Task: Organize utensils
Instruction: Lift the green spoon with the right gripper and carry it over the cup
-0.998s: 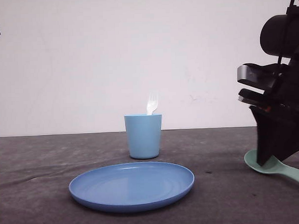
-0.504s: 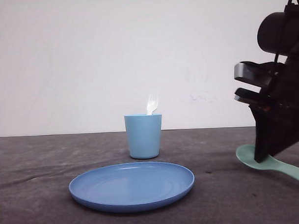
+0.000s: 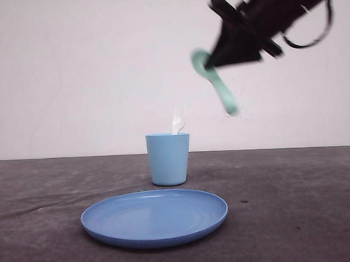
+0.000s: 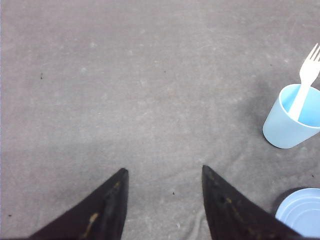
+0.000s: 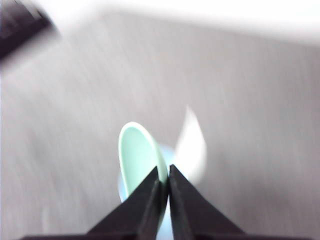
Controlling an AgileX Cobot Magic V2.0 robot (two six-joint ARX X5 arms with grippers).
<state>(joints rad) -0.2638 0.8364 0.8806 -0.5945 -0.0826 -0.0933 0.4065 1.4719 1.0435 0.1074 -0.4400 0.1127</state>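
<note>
Spoon (image 3: 214,78) is clamped at its bowl end in your right gripper (image 3: 218,56), held high with the handle hanging down, above and just to the right of the cup (image 3: 168,159). Below and ahead of that gripper, the fork (image 3: 177,121) already stands in the cup, so half the job looks done and only the spoon is left to lower in. Plate (image 3: 154,217) lies nearer the camera than the cup, clear of the path. Your left gripper (image 4: 162,205) hangs spread wide over bare table (image 4: 125,90), holding nothing.

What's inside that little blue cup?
A white fork stands in the light blue cup, tines up, leaning on the rim. The handle's lower end and the cup's bottom are hidden by the wall.
</note>
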